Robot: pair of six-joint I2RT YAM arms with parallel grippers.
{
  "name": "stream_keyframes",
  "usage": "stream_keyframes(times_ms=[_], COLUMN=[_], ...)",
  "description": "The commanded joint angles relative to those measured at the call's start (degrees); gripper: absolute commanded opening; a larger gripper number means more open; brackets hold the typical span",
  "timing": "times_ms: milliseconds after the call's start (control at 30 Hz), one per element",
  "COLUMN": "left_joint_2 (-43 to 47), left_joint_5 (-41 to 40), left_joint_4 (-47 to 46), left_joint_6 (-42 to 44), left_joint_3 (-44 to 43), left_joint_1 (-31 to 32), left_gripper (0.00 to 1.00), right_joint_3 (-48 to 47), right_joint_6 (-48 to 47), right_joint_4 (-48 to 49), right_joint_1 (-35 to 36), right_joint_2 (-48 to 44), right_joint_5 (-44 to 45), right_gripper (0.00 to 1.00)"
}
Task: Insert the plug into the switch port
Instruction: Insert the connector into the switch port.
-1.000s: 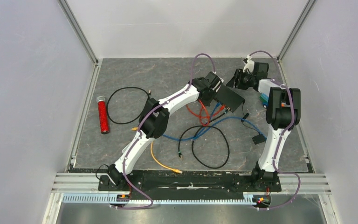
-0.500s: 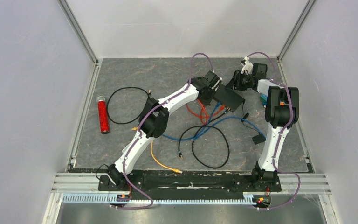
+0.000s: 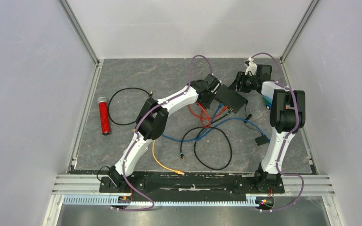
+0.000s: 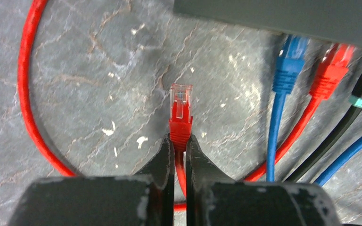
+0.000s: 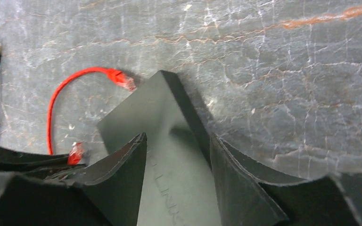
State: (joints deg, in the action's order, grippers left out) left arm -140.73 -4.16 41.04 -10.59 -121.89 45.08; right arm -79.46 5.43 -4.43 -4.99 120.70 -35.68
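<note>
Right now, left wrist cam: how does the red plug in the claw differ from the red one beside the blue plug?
The held red plug is pinched in the left claw; the other red plug is untouched. The held one's clear tip shows, short of the switch; the other's is hidden at the switch edge, apparently seated. Both: red boot, red cable.

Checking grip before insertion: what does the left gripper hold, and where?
The red plug, pinched by the left gripper at its boot, behind the clear tip.
</note>
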Motion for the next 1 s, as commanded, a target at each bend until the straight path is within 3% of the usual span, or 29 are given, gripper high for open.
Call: stream_keyframes(times_ms=[0,133,233,400,967], left_joint_2=[7.06,10.15,11.96,13.59,17.20], left_joint_5=[-2.95,-2.50,-1.35,0.38,3.29], left_joint_4=[-3.69,-7.28,-8.85,-9.35,-11.60], left_joint_6=[0.33,-0.35,-0.22,-0.44,-1.11], left_joint_3=[4.25,6.56,7.15,7.41,12.19], left_joint_1=[0.01,0.01,0.01,0.05,0.18], left_gripper=[0.02,0.02,0.02,0.02,0.02], right_joint_3=[2.94,14.45,22.11,26.56,19.13], right_joint_6=[4.57,13.70,23.77,34.42,31.61], right_joint_4=[1.66,12.42,25.60,38.76,32.55], right_joint_1=[0.02,1.72,3.10,6.73,13.97], right_joint_2=[-7.92,-13.55,-17.10,-18.60,-13.86], right_joint_5=[-1.41,-7.08,-11.09,-12.89,-6.80], right_gripper=[0.54,0.54,0.53,0.51,0.42])
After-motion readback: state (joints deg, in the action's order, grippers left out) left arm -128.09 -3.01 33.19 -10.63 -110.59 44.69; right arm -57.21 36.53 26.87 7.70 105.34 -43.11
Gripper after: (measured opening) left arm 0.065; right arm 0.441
